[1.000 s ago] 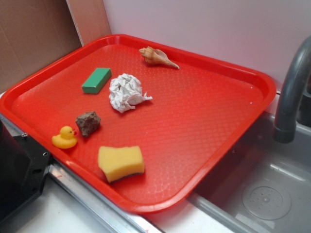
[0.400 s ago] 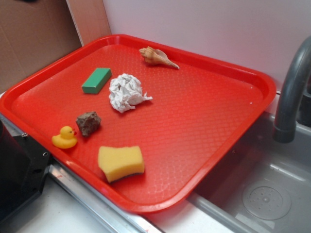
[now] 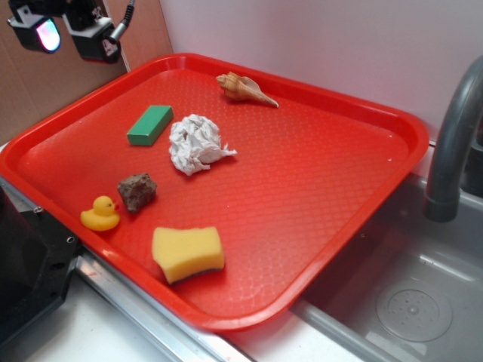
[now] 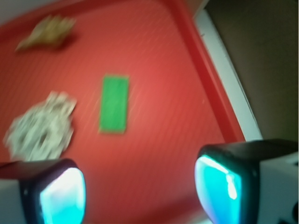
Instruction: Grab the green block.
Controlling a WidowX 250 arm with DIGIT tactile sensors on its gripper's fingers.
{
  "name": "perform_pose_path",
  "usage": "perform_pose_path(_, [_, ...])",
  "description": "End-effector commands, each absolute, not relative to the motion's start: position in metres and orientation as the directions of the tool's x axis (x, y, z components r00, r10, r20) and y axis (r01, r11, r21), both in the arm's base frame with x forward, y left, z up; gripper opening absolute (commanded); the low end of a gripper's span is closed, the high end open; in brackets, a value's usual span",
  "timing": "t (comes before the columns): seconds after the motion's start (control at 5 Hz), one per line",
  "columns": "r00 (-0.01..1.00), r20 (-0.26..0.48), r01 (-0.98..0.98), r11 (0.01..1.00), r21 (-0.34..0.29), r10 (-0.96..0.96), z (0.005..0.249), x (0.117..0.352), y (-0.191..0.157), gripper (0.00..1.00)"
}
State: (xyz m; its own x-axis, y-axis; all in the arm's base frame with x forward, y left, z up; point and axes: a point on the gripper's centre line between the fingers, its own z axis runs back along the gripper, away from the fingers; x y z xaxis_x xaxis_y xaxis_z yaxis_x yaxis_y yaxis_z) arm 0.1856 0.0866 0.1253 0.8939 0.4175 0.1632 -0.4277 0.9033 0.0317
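Green block [image 3: 150, 124]: flat on the red tray [image 3: 317, 188], far-left, beside the crumpled paper [image 3: 198, 143].
Change: gripper [image 3: 69, 32] newly arrived top-left.
Jaws: wide apart, empty; wrist view blurred, seemingly high above the block.

The exterior view is sharp and evenly lit, with soft short shadows and a faint sheen on the red tray [image 3: 324, 196]. The wrist view is blurred throughout: the green block [image 4: 114, 103] ahead of the hand [image 4: 140, 186] smears, and the fingertips [image 4: 63, 196] glow cyan.

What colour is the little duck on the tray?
The duck is yellow with an orange beak, best seen in the exterior view.
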Motion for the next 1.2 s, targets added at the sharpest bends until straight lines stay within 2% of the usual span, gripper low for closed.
perform_pose_path(0.0, [0.871,0.198,-0.454,0.890,-0.025,0.450,0.065,0.235,0.087,1.00])
perform_pose_path(0.2, [0.881,0.179,-0.442,0.897,-0.020,0.438,0.048,0.243,0.068,1.00])
perform_pose_path(0.4, [0.887,0.150,-0.442,0.897,-0.003,0.438,0.037,0.244,0.068,1.00])
perform_pose_path(0.8, [0.890,0.110,-0.449,0.893,0.047,0.442,0.021,0.228,0.093,1.00])
perform_pose_path(1.0, [0.895,0.095,-0.441,0.896,0.043,0.436,0.015,0.221,0.094,1.00])
